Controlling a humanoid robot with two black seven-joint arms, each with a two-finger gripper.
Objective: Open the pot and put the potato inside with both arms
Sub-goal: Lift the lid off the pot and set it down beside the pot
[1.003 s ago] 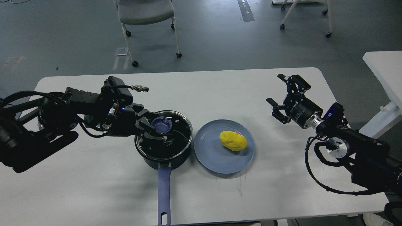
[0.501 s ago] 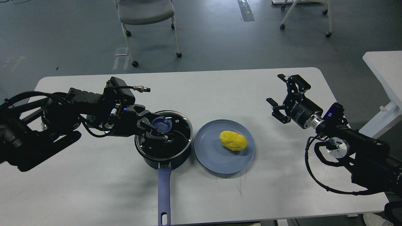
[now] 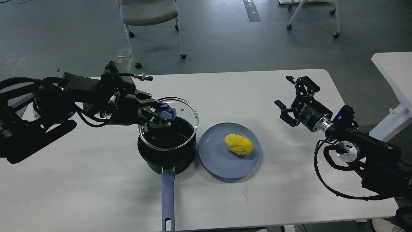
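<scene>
The black pot (image 3: 167, 154) stands at the middle of the white table (image 3: 225, 87), its long blue-purple handle (image 3: 168, 199) pointing toward me. My left gripper (image 3: 162, 116) is shut on the blue knob of the round glass lid (image 3: 180, 109) and holds the lid lifted just above the pot, still over its mouth. The yellow potato (image 3: 238, 144) lies on the flat blue-grey plate (image 3: 215, 158) right of the pot. My right gripper (image 3: 294, 98) is open and empty, in the air to the right of the plate.
A grey wheeled chair (image 3: 148, 13) stands on the floor behind the table. A second white table (image 3: 392, 71) is at the far right. Another wheeled frame (image 3: 312, 16) stands at the back right.
My left gripper has risen with the glass lid, which has come off the pot's rim and moved up and slightly back. The right arm has barely moved.
</scene>
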